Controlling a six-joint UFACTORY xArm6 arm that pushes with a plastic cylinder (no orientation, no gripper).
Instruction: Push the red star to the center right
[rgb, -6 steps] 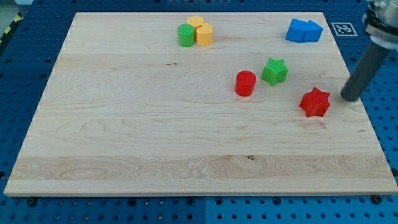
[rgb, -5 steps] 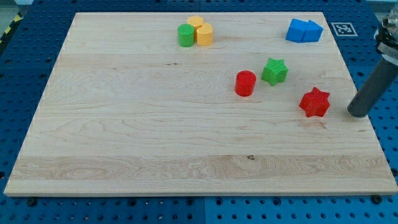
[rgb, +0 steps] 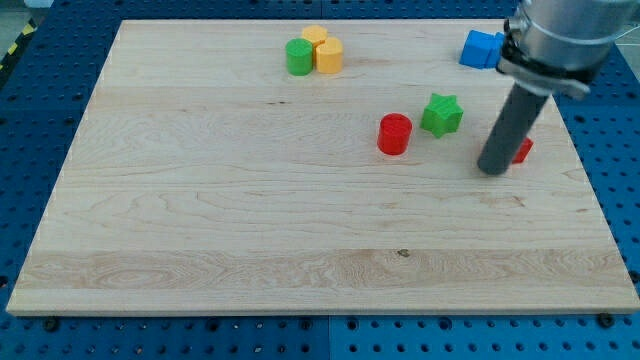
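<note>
The red star (rgb: 522, 151) lies at the board's centre right, mostly hidden behind my rod; only its right edge shows. My tip (rgb: 492, 170) rests on the board at the star's left side, touching or nearly touching it. A green star (rgb: 441, 114) and a red cylinder (rgb: 394, 133) sit to the left of my tip.
Blue blocks (rgb: 481, 47) sit at the top right, partly hidden by the arm. A green cylinder (rgb: 298, 57) and two yellow blocks (rgb: 324, 49) cluster at the top centre. The wooden board (rgb: 250, 200) lies on a blue perforated table.
My tip has swung from the star's right side round to its left side. The red star has shifted slightly right and up, now mostly hidden behind the rod.
</note>
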